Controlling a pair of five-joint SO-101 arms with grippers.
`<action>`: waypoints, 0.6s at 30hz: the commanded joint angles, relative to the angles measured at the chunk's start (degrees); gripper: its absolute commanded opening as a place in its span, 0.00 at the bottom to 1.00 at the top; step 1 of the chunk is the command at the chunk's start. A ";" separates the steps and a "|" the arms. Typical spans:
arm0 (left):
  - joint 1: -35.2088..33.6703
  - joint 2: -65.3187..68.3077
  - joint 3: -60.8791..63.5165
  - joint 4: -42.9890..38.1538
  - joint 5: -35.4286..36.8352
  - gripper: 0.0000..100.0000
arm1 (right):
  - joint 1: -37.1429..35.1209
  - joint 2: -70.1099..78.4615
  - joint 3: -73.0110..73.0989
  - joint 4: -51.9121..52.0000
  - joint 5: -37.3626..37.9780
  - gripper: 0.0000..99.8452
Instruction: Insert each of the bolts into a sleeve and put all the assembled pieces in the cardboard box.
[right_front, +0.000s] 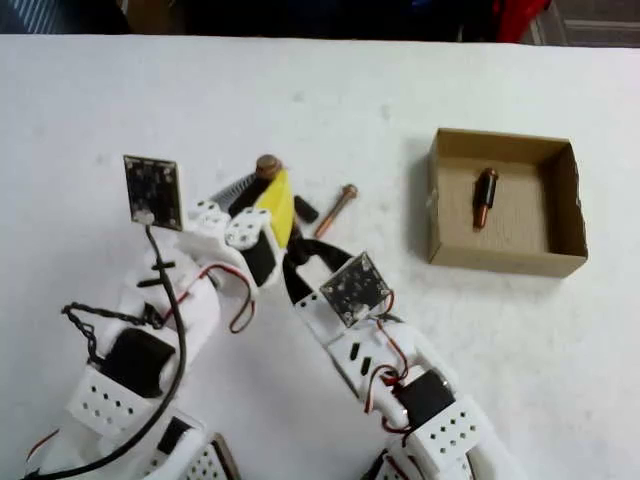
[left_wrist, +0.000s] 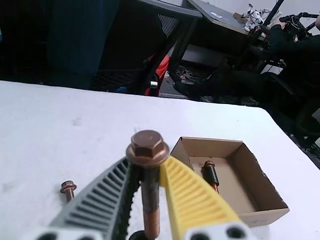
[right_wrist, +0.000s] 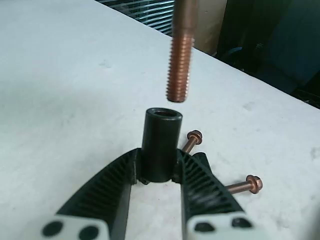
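My left gripper (left_wrist: 148, 167) is shut on a copper bolt (left_wrist: 148, 150), held upright with its hex head on top between a grey and a yellow finger (right_front: 279, 208). Its threaded tip (right_wrist: 178, 75) hangs just above the open mouth of a black sleeve (right_wrist: 161, 145), not inside it. My right gripper (right_wrist: 159, 167) is shut on that sleeve and holds it upright close to the table. The cardboard box (right_front: 556, 190) stands to the right and holds one assembled bolt and sleeve (right_front: 484, 197). Loose bolts (right_wrist: 191, 138) (right_wrist: 244, 185) lie on the table beyond the sleeve.
One loose bolt (right_front: 335, 210) lies between the grippers and the box, with a short black piece (right_front: 305, 212) beside the yellow finger. Another bolt (left_wrist: 67, 189) lies on the white table (right_front: 330, 100). Both arms crowd the front middle; the table's far edge borders dark room clutter.
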 joint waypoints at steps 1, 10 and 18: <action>0.84 -1.89 -0.26 -2.11 0.26 0.02 | -0.04 -1.01 -3.25 -1.89 0.44 0.02; -2.51 -1.80 0.44 -1.93 0.26 0.02 | 0.04 -1.01 -3.25 -3.03 0.44 0.02; -2.07 -1.98 0.97 -2.37 0.35 0.02 | -0.04 -1.01 -2.99 -5.85 0.53 0.02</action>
